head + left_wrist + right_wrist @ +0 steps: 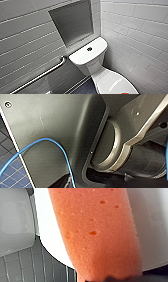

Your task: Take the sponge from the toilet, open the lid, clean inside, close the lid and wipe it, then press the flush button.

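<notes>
Right gripper (117,278): just a dark edge at the near end of the sponge (95,233), so cannot tell how wide it stands or whether it has hold of the sponge. In the right wrist view the sponge is very close to the camera. It is an orange-red porous block with a few darker pits, and its long side runs away from that dark edge. It lies across the white lid (50,240); cannot tell whether it touches the lid or sits just above it. Past the lid's curved rim there is grey tiled wall (30,265).

Head view: a sliver of the orange sponge sits at the near end of the lid, at the picture's bottom edge. The lid is down, flat over the bowl of the toilet (91,65). The flush button (89,49) is dark and round, in the middle of the tank top, well apart from the sponge. The tank stands in the corner, with grey wall tiles (22,37) on one side and white tiles (140,30) on the other. A recessed niche (72,22) sits above the tank. A metal grab bar (40,76) slants along the grey wall beside the toilet.

Left wrist view: a blue cable (45,139) loops over the robot's dark casing, with dark floor tiles beside it.
</notes>
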Robot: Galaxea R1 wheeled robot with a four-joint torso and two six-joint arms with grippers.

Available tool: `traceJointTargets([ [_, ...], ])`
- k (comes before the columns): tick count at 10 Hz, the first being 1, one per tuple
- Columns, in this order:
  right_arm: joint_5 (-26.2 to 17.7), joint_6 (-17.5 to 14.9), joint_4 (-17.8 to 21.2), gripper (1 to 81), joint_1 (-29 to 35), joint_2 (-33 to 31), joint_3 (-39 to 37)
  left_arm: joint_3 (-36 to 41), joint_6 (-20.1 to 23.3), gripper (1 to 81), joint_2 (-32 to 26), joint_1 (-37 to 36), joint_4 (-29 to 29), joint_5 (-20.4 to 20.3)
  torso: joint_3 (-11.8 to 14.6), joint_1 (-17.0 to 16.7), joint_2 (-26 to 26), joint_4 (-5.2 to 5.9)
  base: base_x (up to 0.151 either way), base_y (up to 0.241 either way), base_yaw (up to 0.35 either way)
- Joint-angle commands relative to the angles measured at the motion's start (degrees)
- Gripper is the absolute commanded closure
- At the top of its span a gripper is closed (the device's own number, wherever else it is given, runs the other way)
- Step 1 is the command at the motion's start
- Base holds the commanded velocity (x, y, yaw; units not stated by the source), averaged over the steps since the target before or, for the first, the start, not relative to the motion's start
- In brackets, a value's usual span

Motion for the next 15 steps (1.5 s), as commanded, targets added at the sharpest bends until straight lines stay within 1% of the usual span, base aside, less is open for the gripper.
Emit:
traceJointTargets([
  [1, 5.73, -2.71, -0.38, 81.1, -2.63, -4.80, 6.90, 0.24, 0.51, 1.0, -0.99, 0.63, 0.32, 4.25, 0.00, 0.00, 0.00, 0.00, 0.000, 0.000, 0.000],
  [3, 8.29, -2.19, -0.47, 81.1, -5.25, -5.32, 6.02, 0.41, 0.51, 1.0, -0.99, 0.63, 0.32, 4.25, 0.00, 0.00, 0.00, 0.00, 0.000, 0.000, 0.000],
  [5, 8.73, -1.67, -0.64, 81.1, -8.25, -4.89, 4.00, 0.50, 0.51, 1.0, -1.08, 0.63, 0.32, 4.25, 0.00, 0.00, 0.00, 0.00, 0.000, 0.000, 0.000],
  [6, 8.82, 0.08, -1.16, 81.1, -9.48, -5.14, 3.81, 0.50, 0.51, 1.0, -1.08, 0.63, 0.24, 4.25, 0.00, 0.00, 0.00, 0.00, 0.000, 0.000, 0.000],
  [7, 10.20, 0.45, -2.39, 81.1, -10.62, -6.28, 5.55, 0.50, 0.51, 1.0, -1.08, 0.63, 0.32, 4.25, 0.00, 0.00, 0.00, 0.00, 0.000, 0.000, 0.000],
  [8, 13.34, 0.27, -3.70, 81.1, -12.20, -7.42, 8.27, 0.50, 0.51, 1.0, -1.08, 0.63, 0.32, 4.25, 0.00, 0.00, 0.00, 0.00, 0.000, 0.000, 0.000],
  [9, 18.53, -0.07, -6.15, 81.1, -13.96, -9.27, 12.66, 0.50, 0.51, 1.0, -1.08, 0.63, 0.32, 4.25, 0.00, 0.00, 0.00, 0.00, 0.000, 0.000, 0.000],
  [10, 20.07, -0.34, -7.85, 81.1, -15.46, -9.89, 14.45, 0.41, 0.51, 1.0, -1.08, 0.38, 0.32, 4.25, 0.00, 0.00, 0.00, 0.00, 0.000, 0.000, 0.000],
  [11, 19.89, -0.43, -8.20, 81.1, -16.78, -8.68, 13.94, 0.15, 0.42, 1.0, -1.25, 0.02, 0.07, 4.25, 0.00, 0.00, 0.00, 0.00, 0.000, 0.000, 0.000],
  [12, 18.15, -2.61, -8.21, 81.1, -18.27, -5.51, 10.69, 0.14, 0.07, 1.0, -1.77, -0.77, -0.47, 4.25, 0.00, 0.00, 0.00, 0.00, 0.000, 0.000, 0.000],
  [14, 9.78, -9.39, -8.20, 81.1, -21.26, -0.67, 3.03, 0.06, -0.20, 1.0, -1.95, -1.74, -0.55, 4.34, 0.00, 0.00, 0.00, 0.00, 0.000, 0.000, 0.000],
  [15, 4.18, -12.81, -8.64, 81.1, -23.01, 1.79, -2.76, -0.20, -0.37, 1.0, -2.57, -1.83, -0.55, 4.34, 0.00, 0.00, 0.00, 0.00, 0.000, 0.000, 0.000],
])
